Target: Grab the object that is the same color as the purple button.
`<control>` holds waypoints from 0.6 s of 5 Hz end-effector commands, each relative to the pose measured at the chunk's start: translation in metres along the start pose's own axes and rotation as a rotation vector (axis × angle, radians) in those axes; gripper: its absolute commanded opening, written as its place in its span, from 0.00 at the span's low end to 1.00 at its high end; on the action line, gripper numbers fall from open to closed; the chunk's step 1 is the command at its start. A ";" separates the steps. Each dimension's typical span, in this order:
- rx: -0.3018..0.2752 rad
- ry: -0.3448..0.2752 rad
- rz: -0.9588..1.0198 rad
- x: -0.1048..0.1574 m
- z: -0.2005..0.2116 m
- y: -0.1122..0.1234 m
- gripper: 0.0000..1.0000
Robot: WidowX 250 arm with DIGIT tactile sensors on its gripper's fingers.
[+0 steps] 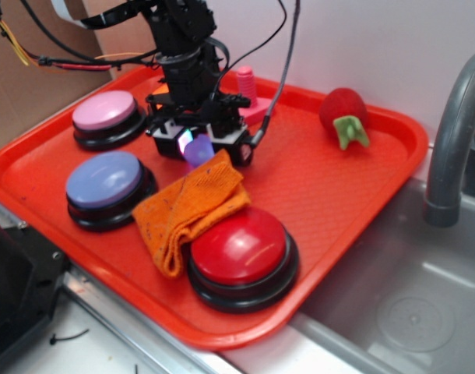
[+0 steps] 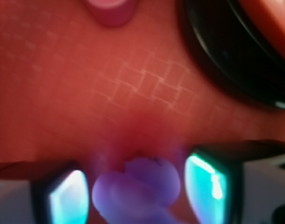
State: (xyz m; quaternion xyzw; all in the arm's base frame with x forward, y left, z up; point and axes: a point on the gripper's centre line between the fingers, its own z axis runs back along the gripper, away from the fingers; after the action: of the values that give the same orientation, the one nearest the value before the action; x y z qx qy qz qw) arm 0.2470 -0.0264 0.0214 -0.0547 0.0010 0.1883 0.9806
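We count four large round dome buttons on the orange-red plastic tray (image 1: 354, 187): one pink (image 1: 105, 111), one lavender-blue purple button (image 1: 105, 179), one red (image 1: 239, 245), one orange. Our black gripper (image 1: 197, 145) straddles the one small glossy purple lobed toy (image 2: 138, 186); its fingers do not clench it yet.

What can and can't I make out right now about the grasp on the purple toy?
- Exterior: the gripper body covers the top of the purple toy; contact is hidden.
- Wrist: the purple toy sits between the fingers, with a narrow gap on either side; they do not clench it yet.
- Wrist: the pink bolt is cut by the top edge.
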 end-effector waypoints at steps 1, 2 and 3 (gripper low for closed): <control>-0.018 -0.068 0.030 0.000 0.030 -0.001 0.00; 0.021 -0.101 0.053 0.001 0.078 -0.004 0.00; 0.000 -0.142 0.080 -0.003 0.128 -0.009 0.00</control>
State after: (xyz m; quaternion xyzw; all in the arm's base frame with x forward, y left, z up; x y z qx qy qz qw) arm 0.2428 -0.0182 0.1361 -0.0346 -0.0396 0.2362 0.9703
